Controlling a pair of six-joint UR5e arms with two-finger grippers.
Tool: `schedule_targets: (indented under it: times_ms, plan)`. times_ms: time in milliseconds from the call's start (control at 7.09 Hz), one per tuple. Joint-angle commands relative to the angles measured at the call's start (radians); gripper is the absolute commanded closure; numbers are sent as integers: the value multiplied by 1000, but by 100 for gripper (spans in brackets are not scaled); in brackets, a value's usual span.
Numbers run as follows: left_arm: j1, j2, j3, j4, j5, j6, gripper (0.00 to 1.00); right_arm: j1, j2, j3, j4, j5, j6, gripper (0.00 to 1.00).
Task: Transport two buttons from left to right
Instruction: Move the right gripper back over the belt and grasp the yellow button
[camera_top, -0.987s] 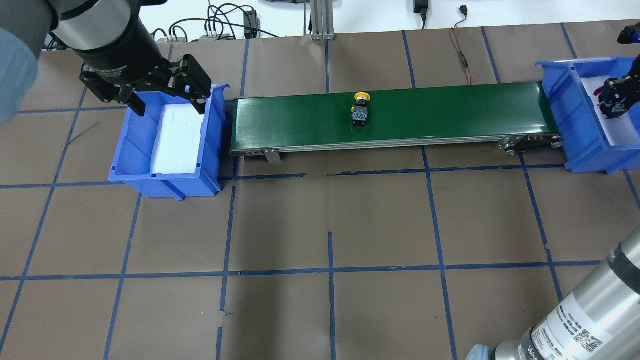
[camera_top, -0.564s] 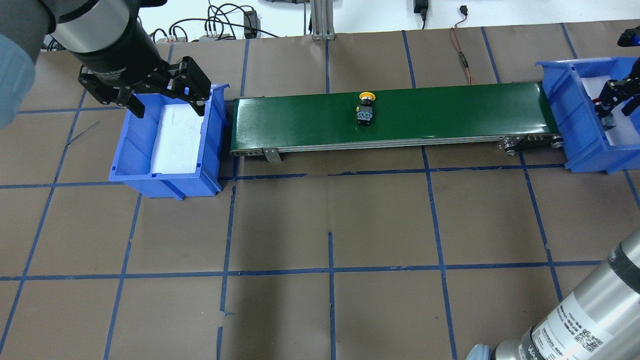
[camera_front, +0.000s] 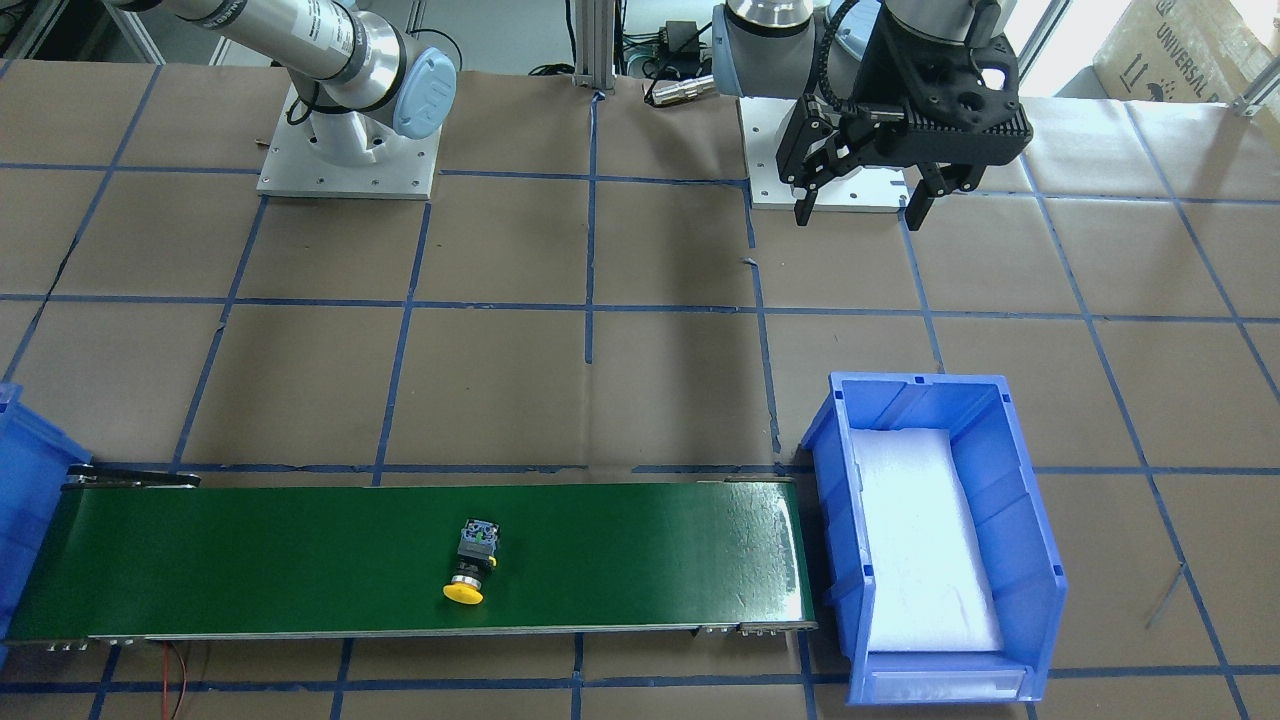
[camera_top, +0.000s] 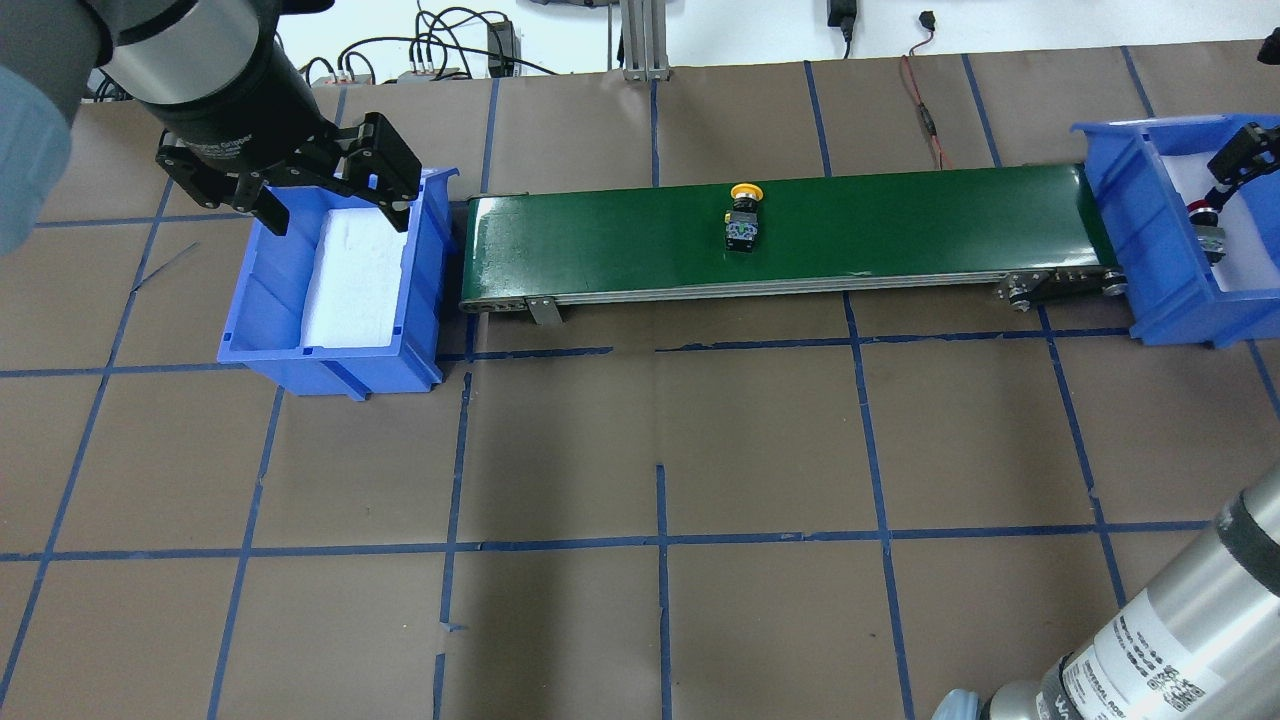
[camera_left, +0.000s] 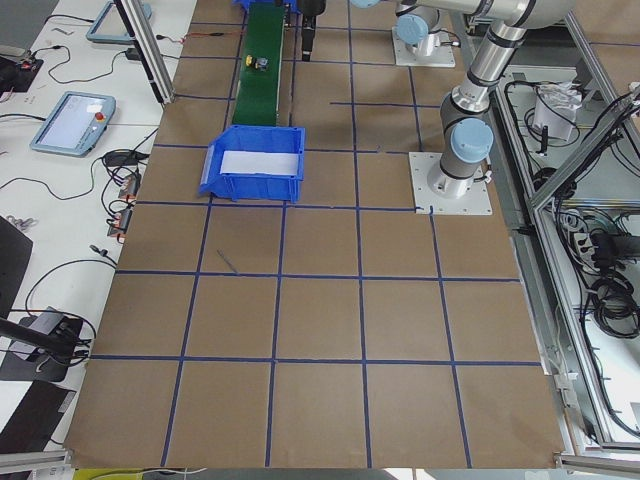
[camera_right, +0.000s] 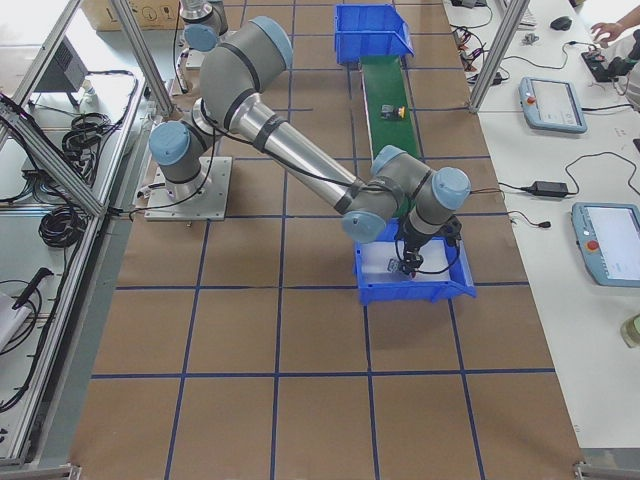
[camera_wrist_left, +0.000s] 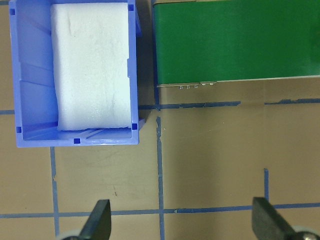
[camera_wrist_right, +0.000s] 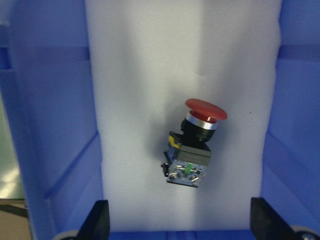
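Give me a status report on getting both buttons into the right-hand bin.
Done: the red button lies on the foam in the right bin, below the right gripper, whose jaws are open.
In hand: the yellow button sits midway along the conveyor, with neither gripper touching it.
Left: getting it into the right bin. The left bin holds no button, and the left gripper hangs open.

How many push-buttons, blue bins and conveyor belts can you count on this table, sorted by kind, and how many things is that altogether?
Push-buttons: 2, the yellow button and the red button.
Blue bins: 2, the left bin and the right bin.
Conveyor belts: 1, the green belt.
Total: 5.
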Motion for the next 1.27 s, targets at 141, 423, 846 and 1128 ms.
schedule_targets:
  times_ms: [141,423,846,1128]
  plan:
    - [3,-9,1,2,2,-3,0,224,-67,-19,86,13,158,0]
    - [-1,-14,-1,3,-1,-4,0,391,-76,0,103,5,361,0]
    - [0,-13,10,3,2,-3,0,568,-76,18,86,19,540,0]
    - [0,-17,10,2,2,-9,0,669,-75,59,27,21,672,0]
